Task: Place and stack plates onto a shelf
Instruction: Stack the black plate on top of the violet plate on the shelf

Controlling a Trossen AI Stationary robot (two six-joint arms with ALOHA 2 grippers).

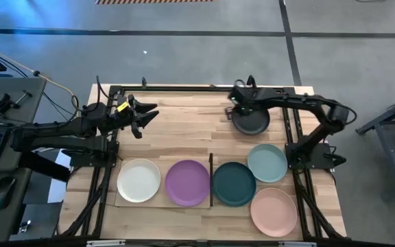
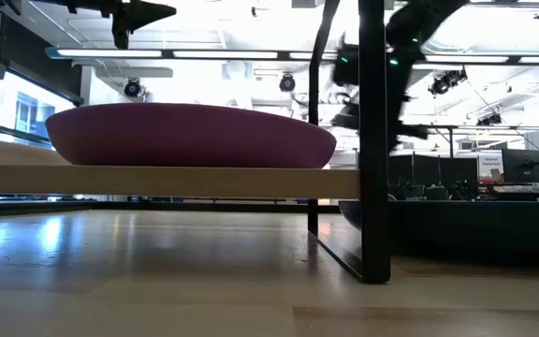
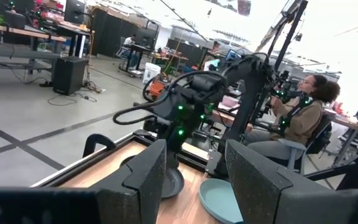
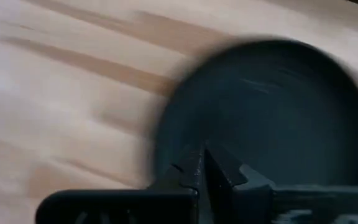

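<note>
The black plate (image 1: 251, 121) lies on the far middle of the table, and my right gripper (image 1: 240, 110) is shut above its far-left rim; it also shows in the right wrist view (image 4: 272, 118). The white plate (image 1: 139, 180) and purple plate (image 1: 187, 182) rest side by side on the shelf (image 1: 163, 203). The dark teal (image 1: 234, 184), pale mint (image 1: 267, 162) and pink (image 1: 274, 211) plates lie on the tabletop to its right. My left gripper (image 1: 146, 113) is open and empty above the table's far left. My right gripper is empty, moving above the black plate near its rim. The fingers slant down from the far side.
The shelf's dark strip (image 1: 211, 180) stands between the purple and dark teal plates. In the low view the purple plate (image 2: 190, 136) sits on the raised board (image 2: 157, 181) beside a dark post (image 2: 374, 140). A person (image 3: 303, 112) sits beyond the table's right side.
</note>
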